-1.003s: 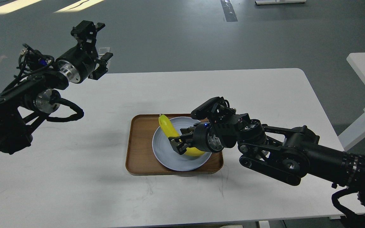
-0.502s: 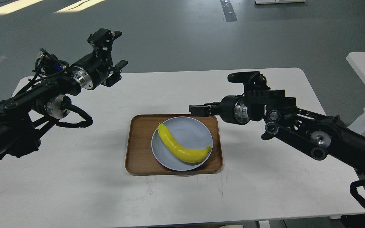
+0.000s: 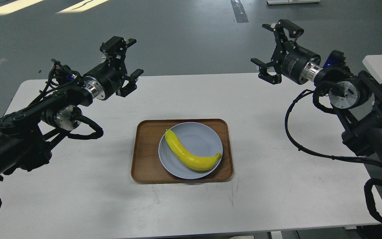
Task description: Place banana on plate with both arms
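The yellow banana lies on the pale blue-grey plate, which sits in a brown wooden tray at the table's middle. My left gripper is open and empty, held high over the table's far left, well away from the banana. My right gripper is open and empty, held high over the table's far right edge, also well away from the plate.
The white table carries only the tray. A second white table stands at the right, behind my right arm. Grey floor lies beyond the far edge.
My right gripper let go of the banana on the plate, then rose and drew back to the far right. My left arm moved a little to the right.
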Robot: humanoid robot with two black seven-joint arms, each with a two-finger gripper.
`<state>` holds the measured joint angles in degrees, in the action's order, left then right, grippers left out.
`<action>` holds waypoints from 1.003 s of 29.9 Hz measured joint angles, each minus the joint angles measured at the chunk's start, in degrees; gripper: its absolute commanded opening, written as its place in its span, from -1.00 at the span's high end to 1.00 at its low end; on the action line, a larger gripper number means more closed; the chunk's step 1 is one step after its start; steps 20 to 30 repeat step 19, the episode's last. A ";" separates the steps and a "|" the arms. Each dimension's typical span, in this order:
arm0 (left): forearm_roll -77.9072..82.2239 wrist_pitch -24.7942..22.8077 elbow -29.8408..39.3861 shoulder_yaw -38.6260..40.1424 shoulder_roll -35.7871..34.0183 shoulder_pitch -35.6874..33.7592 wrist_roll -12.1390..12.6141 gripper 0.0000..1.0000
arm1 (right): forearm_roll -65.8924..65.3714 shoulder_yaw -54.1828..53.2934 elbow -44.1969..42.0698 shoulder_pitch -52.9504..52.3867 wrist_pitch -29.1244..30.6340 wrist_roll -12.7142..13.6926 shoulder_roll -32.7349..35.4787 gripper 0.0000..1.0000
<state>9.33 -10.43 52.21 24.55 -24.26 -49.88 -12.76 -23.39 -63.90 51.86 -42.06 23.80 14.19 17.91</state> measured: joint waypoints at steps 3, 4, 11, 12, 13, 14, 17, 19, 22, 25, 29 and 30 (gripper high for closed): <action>0.02 -1.60 -0.01 1.44 -0.42 1.91 0.00 -0.96 | -0.21 -0.50 -1.74 0.38 3.59 0.25 -0.05 -1.00; 0.02 -1.90 -0.01 1.57 -0.60 2.20 0.00 -0.96 | -0.36 -0.63 -2.30 0.38 3.88 0.27 0.02 -1.00; 0.01 -2.98 0.19 2.03 -1.54 3.24 0.00 -0.96 | -9.61 -0.85 -4.96 0.29 4.19 -0.35 -0.16 -1.00; 0.01 -3.03 0.19 2.07 -1.55 3.42 -0.12 -0.96 | -10.76 -0.93 -4.96 0.30 4.20 -0.61 -0.42 -1.00; 0.01 -3.05 0.19 2.08 -1.59 3.61 -0.36 -0.96 | -11.43 -0.98 -4.96 0.31 4.20 -0.79 -0.66 -1.00; -0.01 -3.11 0.19 2.12 -1.64 3.87 -0.94 -0.96 | -11.98 -1.01 -4.96 0.32 4.21 -0.98 -1.04 -1.00; -0.02 -3.78 0.85 2.16 -1.83 4.51 -2.78 -0.96 | -12.55 -1.03 -4.96 0.07 4.21 -1.57 -2.02 -1.00; -0.02 -4.66 1.65 2.34 -2.30 5.09 -3.39 -0.96 | -12.60 -1.16 -4.96 -0.20 4.21 -1.97 -2.38 -1.00; -0.02 -4.66 1.65 2.34 -2.30 5.09 -3.39 -0.96 | -12.60 -1.16 -4.96 -0.20 4.21 -1.97 -2.38 -1.00; -0.02 -4.66 1.65 2.34 -2.30 5.09 -3.39 -0.96 | -12.60 -1.16 -4.96 -0.20 4.21 -1.97 -2.38 -1.00; -0.02 -4.66 1.65 2.34 -2.30 5.09 -3.39 -0.96 | -12.60 -1.16 -4.96 -0.20 4.21 -1.97 -2.38 -1.00; -0.02 -4.66 1.65 2.34 -2.30 5.09 -3.39 -0.96 | -12.60 -1.16 -4.96 -0.20 4.21 -1.97 -2.38 -1.00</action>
